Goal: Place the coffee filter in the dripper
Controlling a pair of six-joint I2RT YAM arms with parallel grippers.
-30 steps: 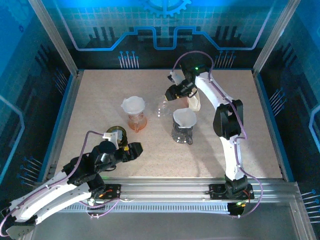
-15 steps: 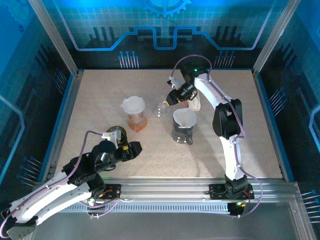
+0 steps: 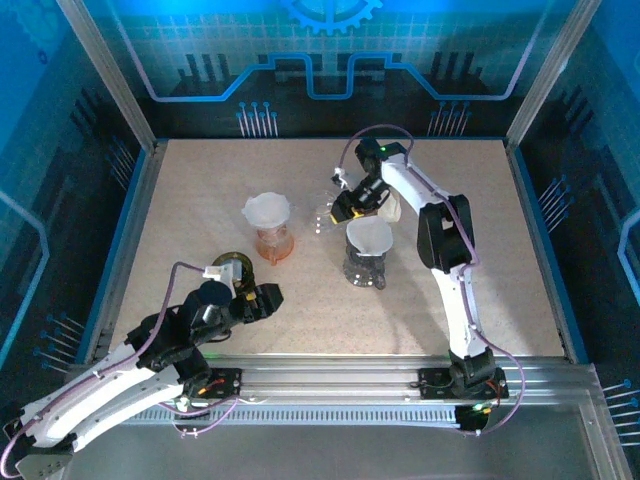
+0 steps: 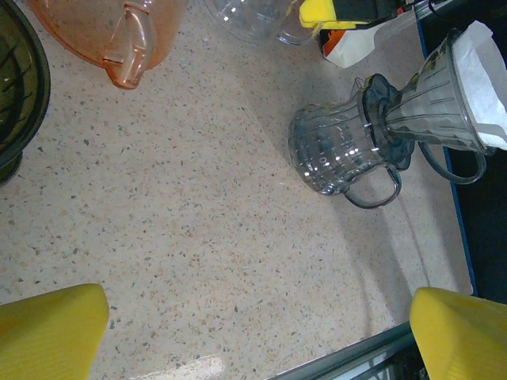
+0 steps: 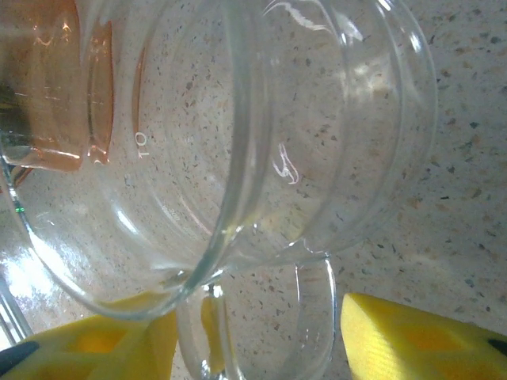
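Left arm (image 3: 110, 380) is folded low at the table (image 3: 200, 185)'s near-left edge, left gripper (image 3: 262, 300) spread fully wide. Right arm (image 3: 457, 295) is extended to the table's far middle, right gripper (image 3: 347, 208) pitched down, jaws held part-open.

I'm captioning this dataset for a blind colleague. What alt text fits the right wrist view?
Close-up of a clear glass vessel against a speckled table, its handle between the right gripper's yellow fingertips; whether they grip it is unclear. An orange vessel sits at upper left.
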